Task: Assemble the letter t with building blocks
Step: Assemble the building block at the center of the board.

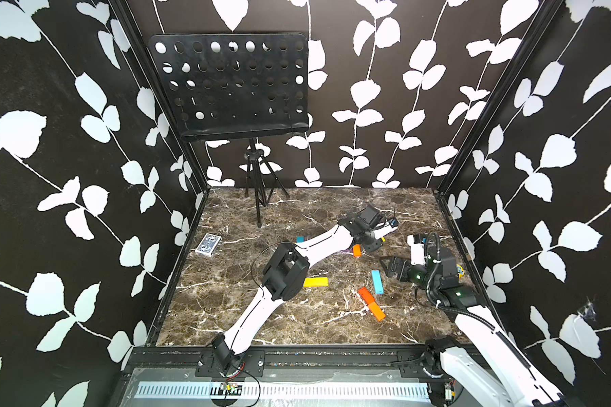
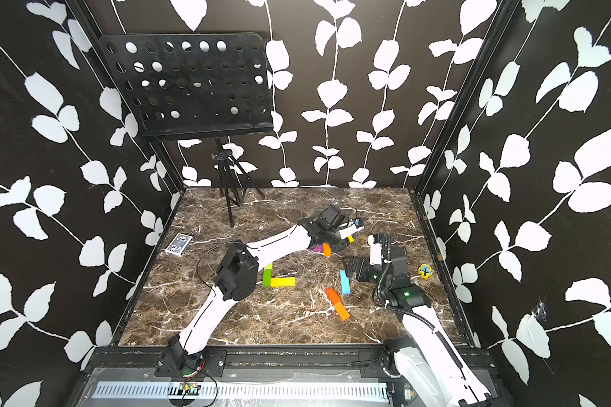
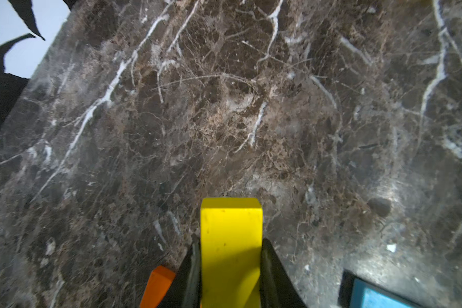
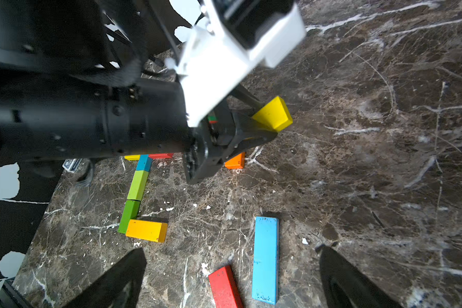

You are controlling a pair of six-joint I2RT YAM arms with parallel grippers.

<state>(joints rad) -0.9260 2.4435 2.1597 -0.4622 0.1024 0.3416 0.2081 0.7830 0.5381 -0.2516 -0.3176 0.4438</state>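
The black front rail (image 1: 332, 354) runs along the near edge and carries both arm bases. Just behind it the marble table (image 1: 261, 327) lies bare across the near middle, the widest free ground. The left arm (image 1: 247, 317) crosses slantwise from the near left corner toward the far middle and hides part of the build. The right arm (image 1: 473, 317) runs along the right wall.

Nearest lie a red-orange block (image 1: 365, 295) and an orange block (image 1: 377, 313), end to end and touching, with a cyan block (image 1: 377, 282) just beside them. The right gripper (image 1: 385, 266) hovers near that block's far end, spread wide and empty.

To the left, a dark green block (image 4: 128, 216), a lime green block (image 4: 138, 184) and a second cyan block (image 4: 144, 162) lie in one line, end to end. A yellow block (image 4: 147, 230) touches the dark green one's near end at a right angle. Across the far end, a further yellow block (image 4: 132, 157) and a red block (image 4: 160, 155) peep from under the left arm.

Farther on, the left gripper (image 3: 231, 238) pinches the held yellow block (image 3: 231, 218) narrowly, the block jutting past its tips. Whether the block touches the marble I cannot tell. A loose orange block (image 2: 327, 249) sits just beside this gripper, and a purple block (image 2: 316, 248) next to it is half hidden.

The card box (image 1: 208, 244) lies near the left edge, well apart, and a token (image 2: 425, 271) lies by the right wall. The music stand (image 1: 226, 84) fills the far left corner, while the far right marble is open.
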